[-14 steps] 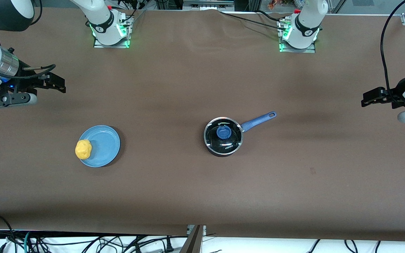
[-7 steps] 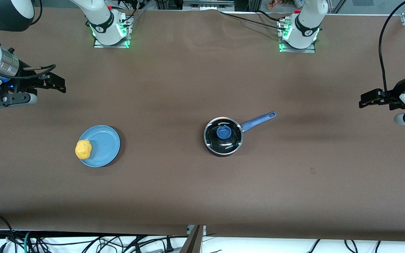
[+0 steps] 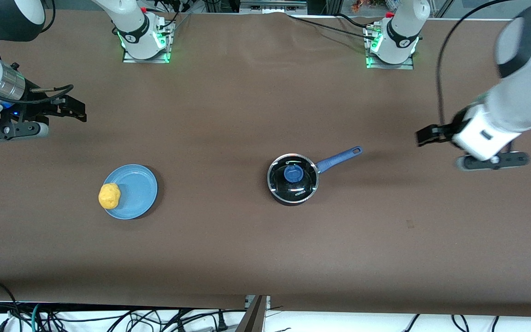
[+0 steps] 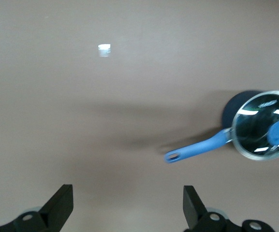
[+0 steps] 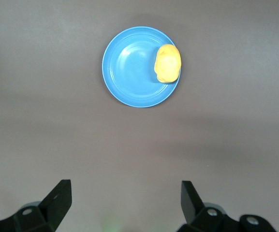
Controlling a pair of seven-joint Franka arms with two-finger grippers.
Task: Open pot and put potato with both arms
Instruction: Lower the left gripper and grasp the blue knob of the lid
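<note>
pot [image 3: 292,180]: sits lid-on near mid-table, toward the left arm's end, well apart from the plate
lid [image 4: 265,124]: glass in a metal rim, so likely smooth, rigid and breakable; the rim gives poor purchase
knob [image 3: 293,174]: blue, raised at the lid's centre; the sensible place to pinch, fingers closing from either side, then a straight lift
handle [image 3: 339,158]: long and blue, with a hole at the tip; it sets the pot's long axis, running from the bowl out toward the left arm's end and a little away from the front camera
pot weight: judged modest for a small saucepan, though it could slide on the cloth if the lid is dragged sideways
potato [image 3: 109,195]: on the plate's edge toward the right arm's end, partly overhanging the rim; oval, its long axis seems to run roughly nearer-to-farther from the front camera
potato handling: looks firm and lumpy, probably light; may roll, so grip across the short width
plate [image 3: 136,191]: light blue, flat on the table toward the right arm's end
left gripper [image 4: 127,205]: over bare table off the handle's tip, jaws wide and empty
right gripper [image 5: 124,203]: waits over bare table at the right arm's end, jaws wide and empty
progress: lid not yet off, potato not yet taken
</note>
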